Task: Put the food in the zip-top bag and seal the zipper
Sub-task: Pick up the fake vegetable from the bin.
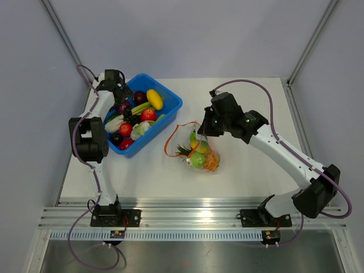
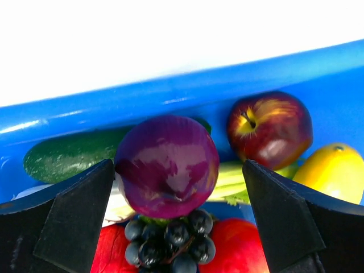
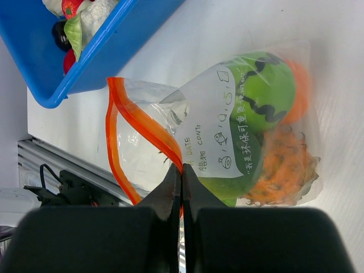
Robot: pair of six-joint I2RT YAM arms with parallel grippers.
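Note:
The clear zip-top bag [image 1: 196, 149] lies mid-table with its mouth open, holding green apples [image 3: 263, 94], an orange piece [image 3: 284, 170] and a leafy pineapple top. My right gripper [image 3: 182, 170] is shut on the zipper [image 3: 142, 122], the orange-red strip, pinching one lip of the mouth; it also shows in the top view [image 1: 206, 126]. My left gripper [image 2: 176, 193] is open inside the blue bin [image 1: 165, 94], its fingers either side of a purple round piece [image 2: 166, 165] that sits beside dark grapes [image 2: 170, 239]. More food fills the bin.
The bin also holds a red apple [image 2: 270, 128], a yellow lemon [image 2: 333, 170], a green cucumber [image 2: 68, 156] and red pieces [image 2: 239, 250]. Grey walls stand close on both sides. A metal rail [image 1: 193, 219] runs along the near edge.

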